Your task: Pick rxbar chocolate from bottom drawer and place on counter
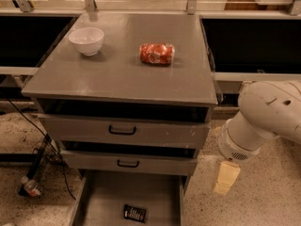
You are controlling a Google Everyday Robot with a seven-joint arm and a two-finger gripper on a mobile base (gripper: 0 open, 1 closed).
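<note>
Grey cabinet (187,182) is the reference for everything below.

- bottom drawer (106,194): lowest one on the cabinet, pulled out over the floor (263,206). The inside is in plain view.
- rxbar chocolate (134,213): lies flat on that drawer's floor, near the front, slightly right of centre, clear of both side walls. Black wrapper, pale lettering, not readable.
- worktop (117,74): the cabinet's flat grey top. White bowl (86,40) stands upright at the back-left. Red can (156,53) lies on its side right of centre, well apart from the bowl.
- upper drawer (155,133) and middle drawer (160,165): stacked between the worktop and the bottom drawer. Each has a black handle and a dark gap above its front.
- arm (265,119): white, bulky, off the cabinet's right side at drawer height.
- gripper (227,177): cream part hanging below the arm's end, over the floor just right of the cabinet, level with the gap between middle and bottom drawers. It is apart from the cabinet and well away from the bar. Spread or closed: cannot tell. Nothing visibly held.
- Left of the cabinet: black cable (28,121) trailing down to the floor, small bottle (31,187) lying beside it.
</note>
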